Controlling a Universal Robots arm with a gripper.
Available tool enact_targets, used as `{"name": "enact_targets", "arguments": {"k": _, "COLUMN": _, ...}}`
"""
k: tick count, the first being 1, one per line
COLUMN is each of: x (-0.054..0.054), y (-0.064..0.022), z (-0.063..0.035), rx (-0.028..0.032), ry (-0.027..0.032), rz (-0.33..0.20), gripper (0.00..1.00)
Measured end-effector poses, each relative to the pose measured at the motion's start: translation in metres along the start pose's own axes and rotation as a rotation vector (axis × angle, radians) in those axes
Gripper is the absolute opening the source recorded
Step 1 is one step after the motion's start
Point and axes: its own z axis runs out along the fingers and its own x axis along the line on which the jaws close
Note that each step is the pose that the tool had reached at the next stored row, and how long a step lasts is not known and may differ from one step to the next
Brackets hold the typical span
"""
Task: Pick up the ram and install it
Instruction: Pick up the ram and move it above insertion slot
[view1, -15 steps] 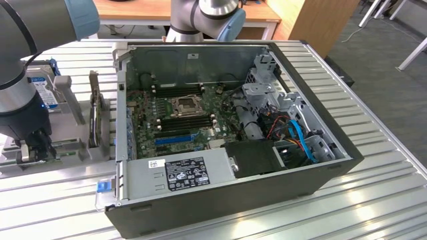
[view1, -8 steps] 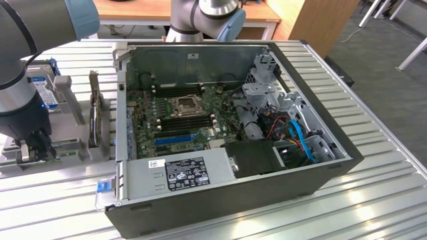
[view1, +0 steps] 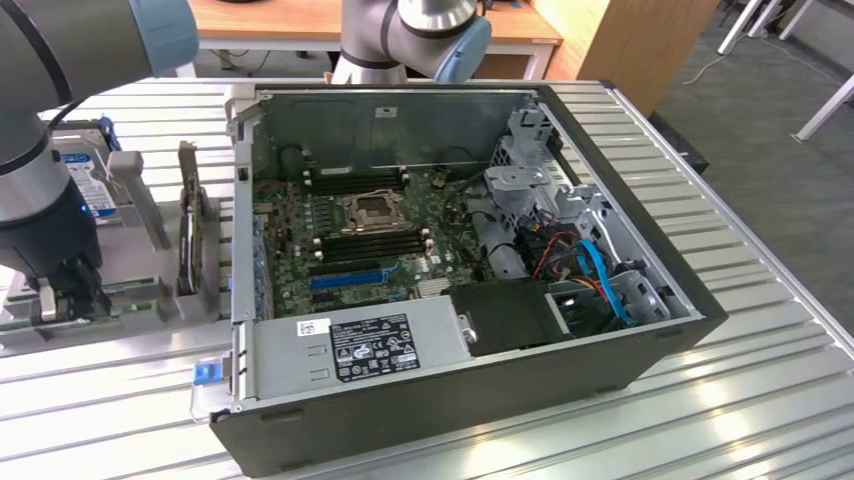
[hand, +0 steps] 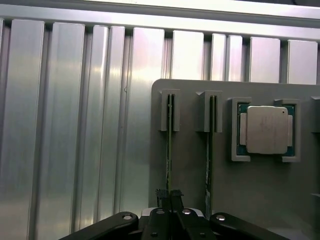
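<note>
The ram (hand: 169, 150) is a thin green stick standing on edge in a slot of a grey holder (hand: 190, 170). My gripper (hand: 169, 194) has its two black fingers pinched together on the stick's upper edge. A second stick (hand: 210, 150) stands in the neighbouring slot, untouched. In the exterior view my gripper (view1: 60, 305) hangs low over the holder (view1: 134, 295) at that view's left, beside the open computer case (view1: 441, 250). The motherboard (view1: 360, 230) lies flat inside the case with its long black memory slots (view1: 374, 245) exposed.
A square silver processor (hand: 263, 130) sits in its own pocket of the holder. A tall grey expansion card (view1: 194, 230) and a blue-labelled hard drive (view1: 87, 185) stand near my arm. The case's drive cage (view1: 534, 190) and cables (view1: 587, 270) crowd its right side.
</note>
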Motion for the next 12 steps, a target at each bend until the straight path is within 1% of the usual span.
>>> {"name": "enact_targets", "arguments": {"k": 12, "x": 0.0, "y": 0.0005, "z": -0.0111, "rx": 0.0, "ry": -0.0001, "rz": 0.0, "gripper": 0.11}}
